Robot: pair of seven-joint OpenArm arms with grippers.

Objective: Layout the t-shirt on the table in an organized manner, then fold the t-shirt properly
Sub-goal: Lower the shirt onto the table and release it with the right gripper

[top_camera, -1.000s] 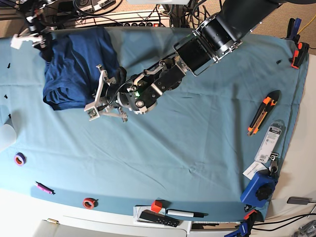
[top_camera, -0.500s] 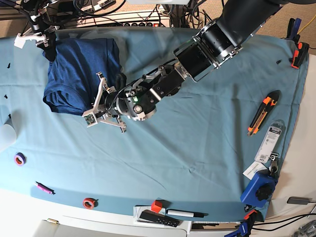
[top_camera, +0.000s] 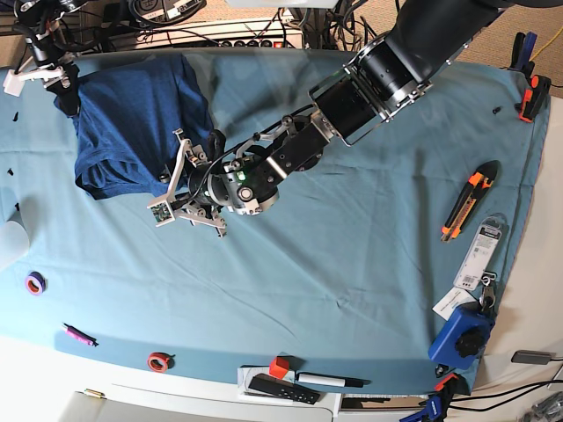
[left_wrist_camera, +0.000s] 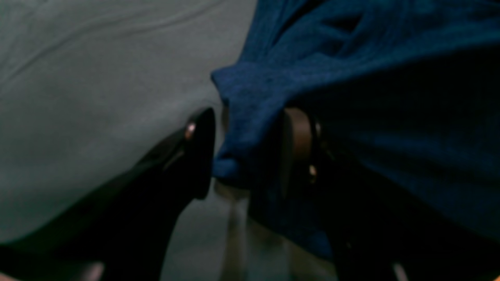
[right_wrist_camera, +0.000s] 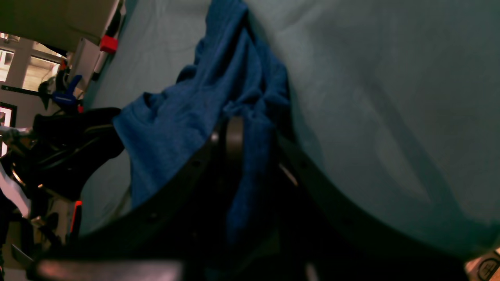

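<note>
shirt [top_camera: 132, 123] held up off the table [top_camera: 352, 246] just behind the left claw [top_camera: 176, 189]; right claw [top_camera: 48, 66] at its far corner; box cutter [top_camera: 469, 200] way off toward the arm's base side

The table [top_camera: 352, 255] lies open mid-cloth — box cutter [top_camera: 469, 200] and tools crowd one edge.
</note>
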